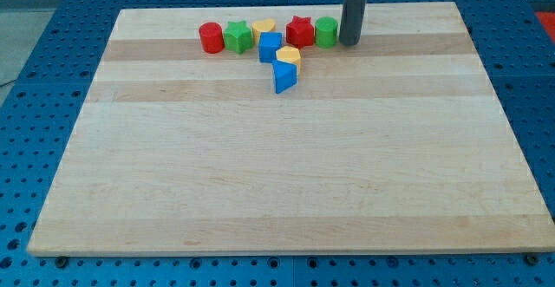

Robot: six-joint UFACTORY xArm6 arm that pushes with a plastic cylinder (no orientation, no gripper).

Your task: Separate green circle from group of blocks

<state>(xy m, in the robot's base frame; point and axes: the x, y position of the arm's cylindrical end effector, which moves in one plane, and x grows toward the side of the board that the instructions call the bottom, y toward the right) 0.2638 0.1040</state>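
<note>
The green circle (326,31) stands near the view's top, at the right end of a group of blocks. It touches a red star (300,31) on its left. My tip (349,42) is just to the right of the green circle, almost touching it. Left of the star are a yellow block (264,27), a green star-like block (238,36) and a red cylinder (211,37). Below them sit a blue block (270,47), a second yellow block (288,55) and a blue triangular block (284,76).
The wooden board (286,174) lies on a blue perforated table (35,79). The group sits close to the board's top edge. The rod rises from my tip out of the view's top.
</note>
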